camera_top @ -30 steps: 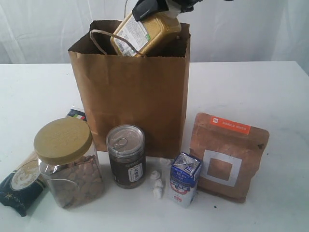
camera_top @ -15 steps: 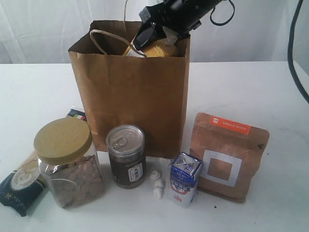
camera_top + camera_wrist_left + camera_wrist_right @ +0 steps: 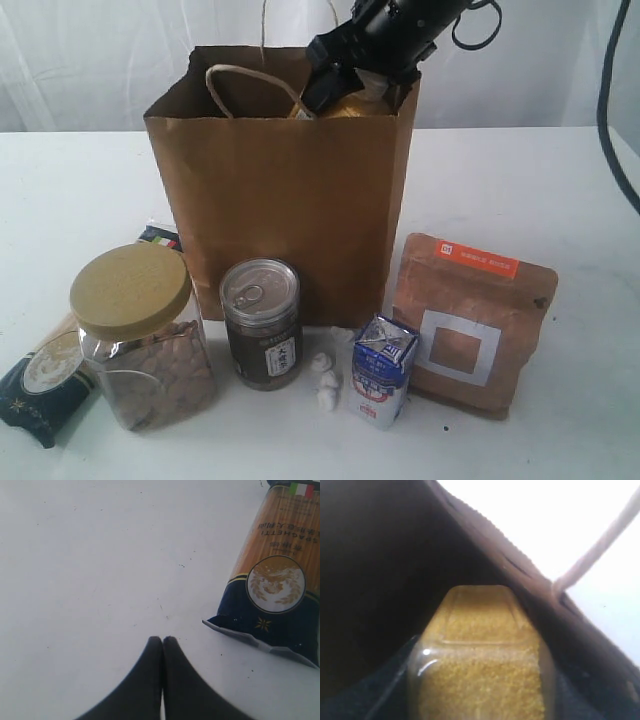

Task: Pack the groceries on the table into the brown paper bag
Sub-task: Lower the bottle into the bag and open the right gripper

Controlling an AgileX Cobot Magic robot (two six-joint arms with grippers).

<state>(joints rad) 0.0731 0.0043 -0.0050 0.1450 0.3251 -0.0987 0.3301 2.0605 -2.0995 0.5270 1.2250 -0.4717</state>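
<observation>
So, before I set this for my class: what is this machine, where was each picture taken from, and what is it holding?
It is a robot with two arms, each ending in jaws and carrying a camera at the wrist. The wide picture comes from a separate camera facing the table. There the right arm reaches into the brown paper bag; its wrist picture shows the yellow food pack gripped in its jaws inside the bag. The left wrist picture shows shut, empty jaws near the spaghetti packet. Waiting in front: a tan-lidded jar, dark can, mini carton and brown pouch.
</observation>
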